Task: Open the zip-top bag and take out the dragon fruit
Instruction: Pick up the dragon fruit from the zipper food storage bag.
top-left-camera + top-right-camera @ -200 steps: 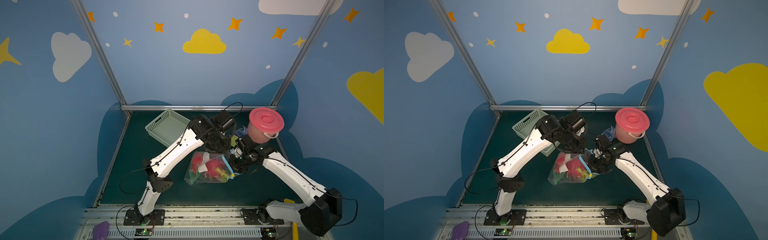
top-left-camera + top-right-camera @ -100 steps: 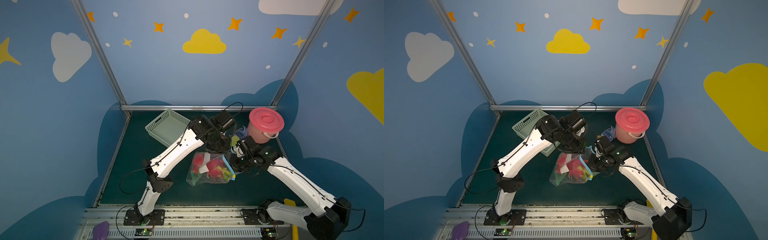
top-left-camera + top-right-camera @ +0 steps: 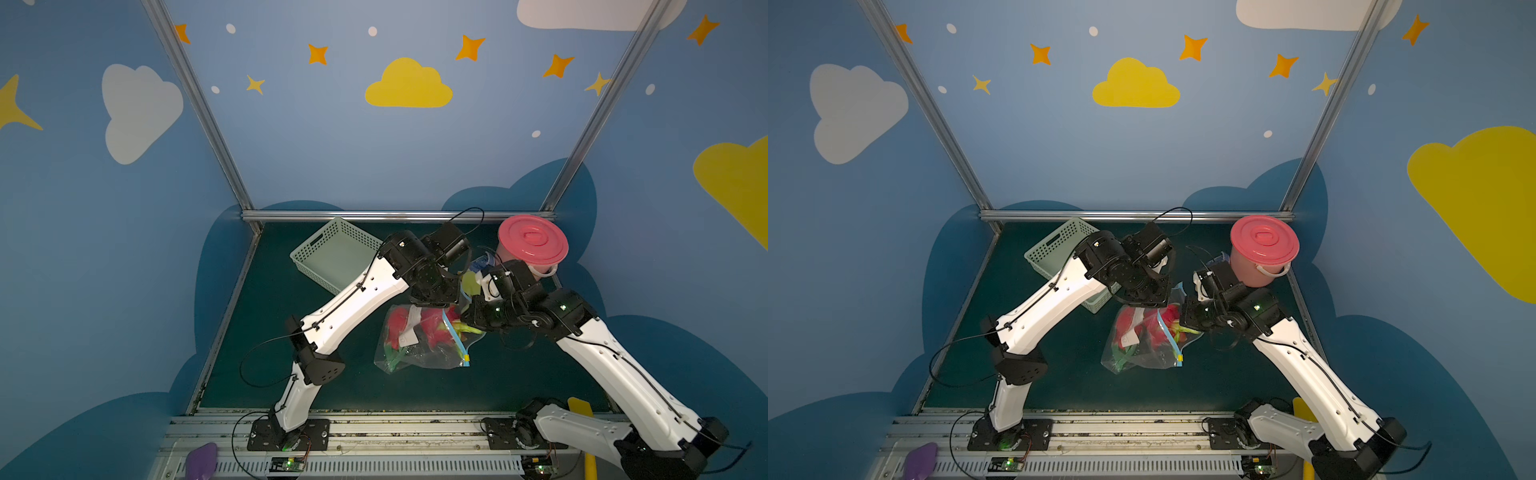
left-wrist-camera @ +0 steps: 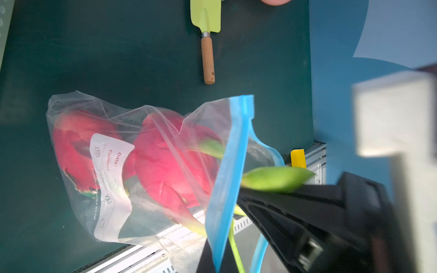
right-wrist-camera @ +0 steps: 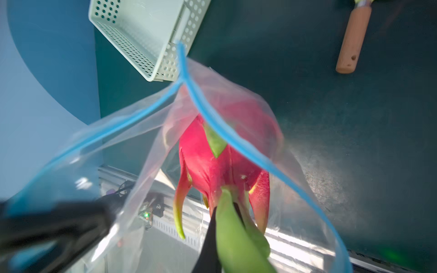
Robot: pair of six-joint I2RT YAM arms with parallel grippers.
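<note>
- Zip-top bag [image 3: 419,353] is mid-surface [image 3: 353,399] between both arms, zip already parted.
- Left jaws are closed on one zip edge, holding the mouth open.
- Right jaws clamp a green scale of the dragon fruit [image 5: 208,163], which is still inside; pulling it out remains.

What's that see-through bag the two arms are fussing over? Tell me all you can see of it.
The zip-top bag is large, clear, crinkly plastic with a light-blue zip strip, a small yellow tab at one end and a white label printed "Date" and "Content". Its mouth is parted. Red dragon fruit with green tips lies inside. The left gripper pinches the zip edge, holding that end up; the right gripper grips a green fruit tip at the mouth.
</note>
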